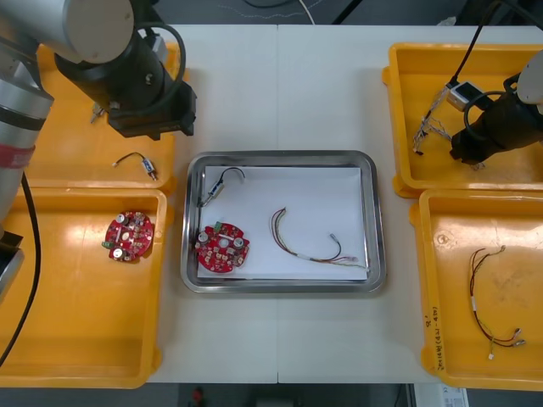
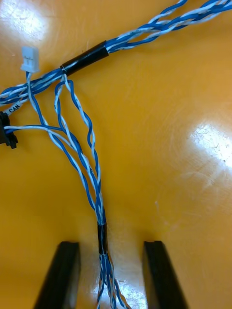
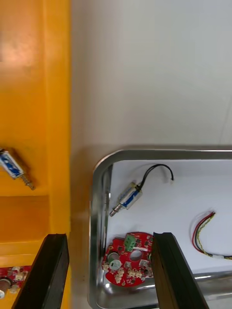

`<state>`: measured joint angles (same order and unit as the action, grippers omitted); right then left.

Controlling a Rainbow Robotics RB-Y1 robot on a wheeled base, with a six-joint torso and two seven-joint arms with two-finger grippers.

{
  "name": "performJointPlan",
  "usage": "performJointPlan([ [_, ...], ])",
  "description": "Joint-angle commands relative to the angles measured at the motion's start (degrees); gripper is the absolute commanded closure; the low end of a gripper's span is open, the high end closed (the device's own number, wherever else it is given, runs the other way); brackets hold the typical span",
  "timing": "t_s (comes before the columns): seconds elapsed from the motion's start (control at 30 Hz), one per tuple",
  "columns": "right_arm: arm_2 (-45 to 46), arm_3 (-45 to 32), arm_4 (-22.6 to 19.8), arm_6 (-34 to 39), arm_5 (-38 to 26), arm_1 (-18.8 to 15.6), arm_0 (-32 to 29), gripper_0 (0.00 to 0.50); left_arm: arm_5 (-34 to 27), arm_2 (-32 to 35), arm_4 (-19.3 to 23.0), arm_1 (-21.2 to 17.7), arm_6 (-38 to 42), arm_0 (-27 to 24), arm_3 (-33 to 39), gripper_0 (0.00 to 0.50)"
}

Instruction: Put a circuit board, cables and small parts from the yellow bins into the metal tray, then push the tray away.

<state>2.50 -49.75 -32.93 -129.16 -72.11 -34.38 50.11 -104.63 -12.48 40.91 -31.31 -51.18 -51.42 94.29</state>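
Note:
In the far right yellow bin, my right gripper hangs low over the twisted blue and white cable. Its fingers stand open on either side of one strand of that cable, without touching it. My left gripper is open and holds nothing, high above the inner edge of the far left bin. The metal tray, white inside, holds a round red circuit board, a small metal part with a black lead, and a red and yellow cable.
Another circuit board lies in the near left bin, and a small metal part in the far left bin. A red and yellow cable lies in the near right bin. Bare table lies beyond the tray.

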Motion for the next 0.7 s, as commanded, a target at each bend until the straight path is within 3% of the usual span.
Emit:
performJointPlan([
  [0.03, -1.44, 0.01, 0.76, -1.44, -0.31, -0.25, -2.30, 0.500, -0.75, 4.22, -0.92, -3.93, 3.11, -2.54, -0.86, 0.000],
  [0.33, 2.69, -1.93, 0.76, -1.97, -1.45, -0.34, -2.30, 0.500, 1.45, 7.12, -0.83, -8.15, -1.81, -2.63, -5.52, 0.000],
  [0.7, 12.09, -13.53, 3.22, -2.06, -16.75, -1.31, -2.30, 0.500, 9.53, 8.00, -1.01, -11.32, -15.17, -2.63, -13.78, 0.000],
])
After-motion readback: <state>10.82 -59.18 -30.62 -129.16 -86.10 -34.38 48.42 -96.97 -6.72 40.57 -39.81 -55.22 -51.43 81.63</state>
